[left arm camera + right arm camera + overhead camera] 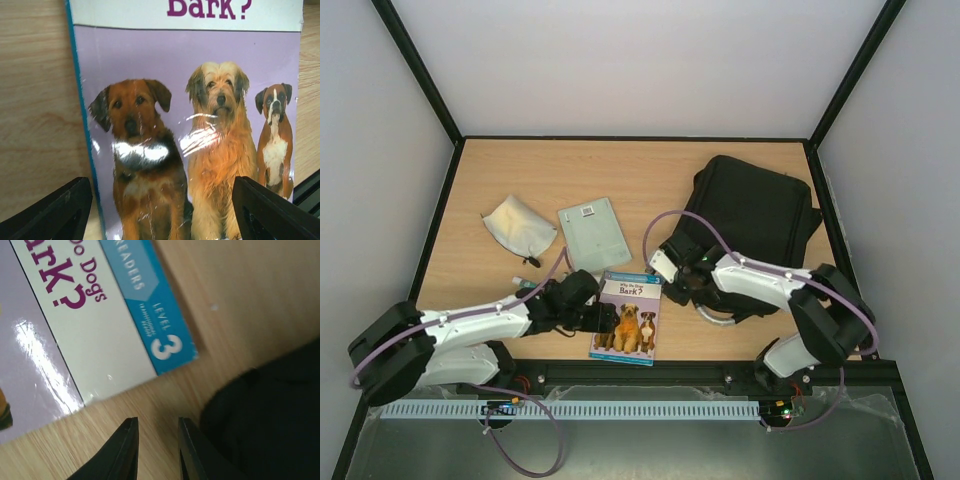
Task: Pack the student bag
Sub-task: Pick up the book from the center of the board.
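Lit brightly and evenly from overhead, casting only soft, faint shadows on the table [650,180]. Sharp enough from above, if a little grainy. Loses nearly all detail in the black backpack [755,210] by the far right corner, reduced to a dark mass. From the left wrist: streaked with white glare across the glossy book [200,125], crisp on the cover, blurred on the dark fingers [50,210] at the bottom edge. From the right wrist: another glare patch at left, softened print, smeared black fabric at lower right, fingers [122,450] out of focus.
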`<state>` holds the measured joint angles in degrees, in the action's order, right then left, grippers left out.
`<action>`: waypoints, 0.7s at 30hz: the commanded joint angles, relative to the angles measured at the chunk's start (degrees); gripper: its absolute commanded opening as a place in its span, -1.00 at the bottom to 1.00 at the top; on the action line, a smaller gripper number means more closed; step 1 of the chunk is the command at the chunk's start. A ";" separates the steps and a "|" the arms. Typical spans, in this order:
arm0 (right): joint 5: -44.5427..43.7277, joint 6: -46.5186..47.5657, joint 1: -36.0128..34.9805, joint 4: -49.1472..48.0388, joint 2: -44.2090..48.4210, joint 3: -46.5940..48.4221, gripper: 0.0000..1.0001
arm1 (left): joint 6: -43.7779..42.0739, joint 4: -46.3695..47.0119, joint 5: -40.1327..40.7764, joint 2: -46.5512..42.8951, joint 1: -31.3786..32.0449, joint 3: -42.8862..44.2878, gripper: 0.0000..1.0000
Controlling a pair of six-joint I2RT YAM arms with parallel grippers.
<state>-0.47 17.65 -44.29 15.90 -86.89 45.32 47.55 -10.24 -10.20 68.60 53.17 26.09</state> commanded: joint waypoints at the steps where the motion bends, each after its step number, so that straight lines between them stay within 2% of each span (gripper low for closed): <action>1: -1.83 1.01 2.09 7.53 6.85 2.11 -0.49 | 4.10 -2.20 3.07 -6.09 0.89 -2.72 0.58; 5: 7.56 1.76 2.11 11.76 10.86 2.93 -0.31 | 5.14 -4.43 5.58 -11.66 0.91 -4.01 0.54; 7: 12.68 2.29 1.96 11.04 11.19 2.12 -0.31 | 5.75 -4.96 6.81 -13.30 0.69 -4.71 0.53; 15: 18.37 2.28 0.65 7.69 4.29 1.98 -0.59 | 5.83 -2.05 4.29 -17.48 -0.08 -7.04 0.47; 18: 18.84 2.06 -0.16 6.79 2.78 1.51 -0.63 | 6.65 -2.45 5.13 -19.32 -0.37 -7.60 0.47; 21: 18.76 1.87 -0.64 6.63 1.61 1.57 -0.67 | 7.10 -0.51 3.70 -17.57 -0.56 -8.38 0.46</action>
<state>16.05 19.70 -44.05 22.00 -83.66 47.09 53.25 -12.53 -5.43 49.91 53.01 19.05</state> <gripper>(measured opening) 0.175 0.734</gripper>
